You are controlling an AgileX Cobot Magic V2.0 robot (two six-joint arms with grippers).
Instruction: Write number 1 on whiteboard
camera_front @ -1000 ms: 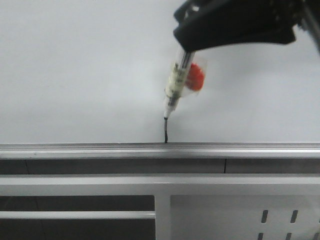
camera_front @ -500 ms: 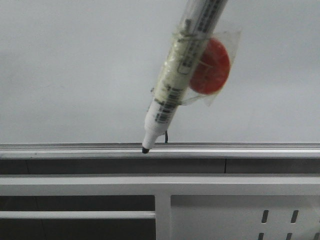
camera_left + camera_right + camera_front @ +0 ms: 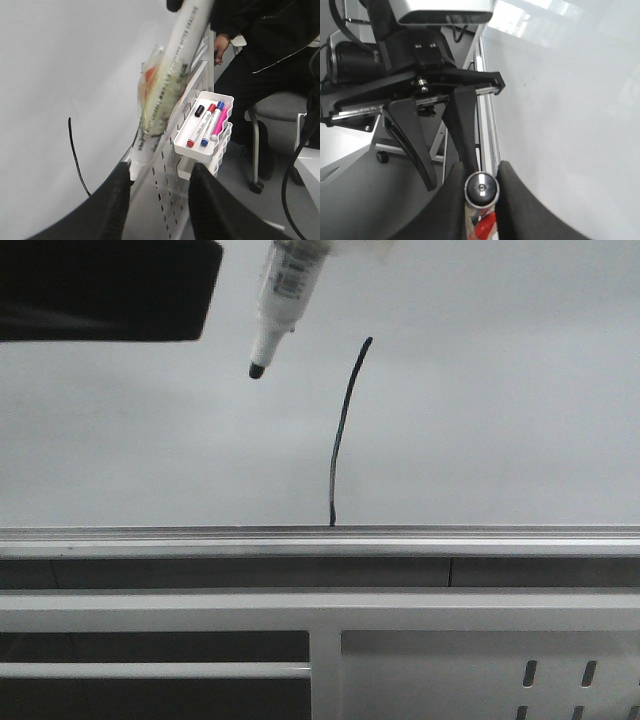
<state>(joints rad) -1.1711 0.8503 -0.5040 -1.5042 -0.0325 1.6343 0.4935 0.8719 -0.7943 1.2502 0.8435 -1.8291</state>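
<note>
The number 1 [image 3: 343,435] is a thin black, slightly curved stroke on the whiteboard [image 3: 500,390], running from the silver rail [image 3: 500,538] upward with its top leaning right. It also shows in the left wrist view [image 3: 75,150]. My right gripper [image 3: 481,171] is shut on the end of the white marker [image 3: 481,189]. The marker [image 3: 285,285] hangs at the upper left of the stroke, its black tip [image 3: 256,370] apart from the line. My left gripper [image 3: 161,175] is open and empty, and the marker's tip [image 3: 133,172] is beside its one finger.
A grey metal frame with slots [image 3: 480,660] stands below the rail. A white tray [image 3: 202,132] with several markers hangs on the frame. A person in black [image 3: 265,60] sits on a chair beyond it. My left arm [image 3: 435,85] shows in the right wrist view.
The marker left the board, swung down near the rail, then moved up and to the left. The whole stroke, before mostly covered by the marker, now shows.
</note>
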